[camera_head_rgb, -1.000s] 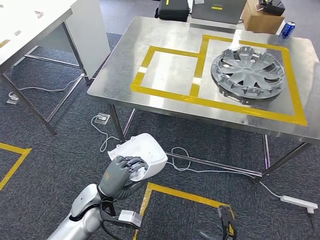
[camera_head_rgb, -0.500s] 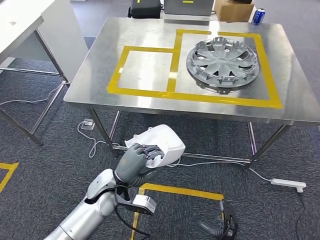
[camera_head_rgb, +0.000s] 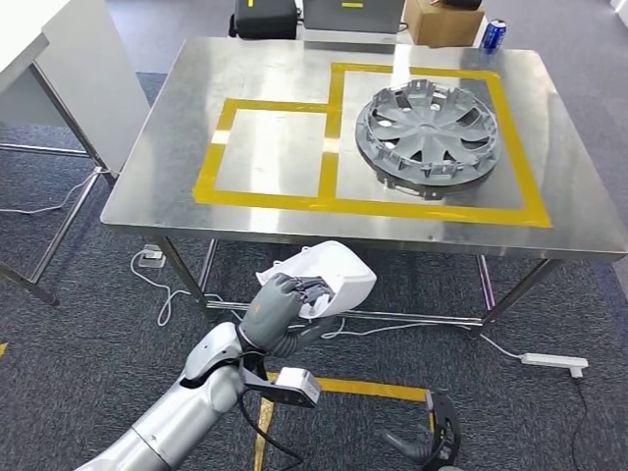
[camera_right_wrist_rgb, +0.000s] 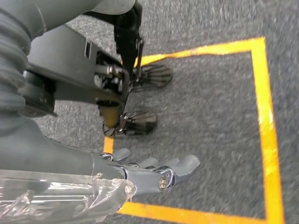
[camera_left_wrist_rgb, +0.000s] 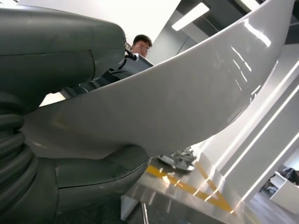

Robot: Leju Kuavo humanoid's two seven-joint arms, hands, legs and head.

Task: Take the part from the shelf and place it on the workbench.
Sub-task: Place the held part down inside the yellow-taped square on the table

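From my remote seat, biggest thing in the head view was the workbench (camera_head_rgb: 178, 147): brushed steel top, rectangular, thin metal legs, w/ yellow tape (camera_head_rgb: 330, 132) marking two adjoining boxes on it. Floor was dark grey carpet (camera_head_rgb: 88, 314), rough weave, w/ more yellow tape lines under the robot and white cables running below the bench.

Inside the larger taped box lay a hubcap (camera_head_rgb: 426, 132), grey plastic, round, spoked, clips round the rim, flat on the steel. Smaller taped box beside it was bare metal.

At the far edge I saw a black case (camera_head_rgb: 267, 20), a cardboard box (camera_head_rgb: 437, 22) and a blue can (camera_head_rgb: 493, 34). A white power strip (camera_head_rgb: 553, 364) sat on the carpet by the bench's right leg.

The part (camera_head_rgb: 326, 278) was a white, glossy, curved shell, smooth w/ a pointed end. It was in the air in front of the bench's near edge, above the top's level, not on the bench. Left wrist view showed its shiny underside (camera_left_wrist_rgb: 183, 93) arching across, a person behind it.

Left hand (camera_head_rgb: 278, 312) gripped the part: dark fingers curled over its near rim, thumb (camera_left_wrist_rgb: 98, 179) pressed underneath, silver forearm reaching up and fwd.

Right hand (camera_right_wrist_rgb: 155, 170) hung low over the carpet, fingers straight and apart, holding nothing.
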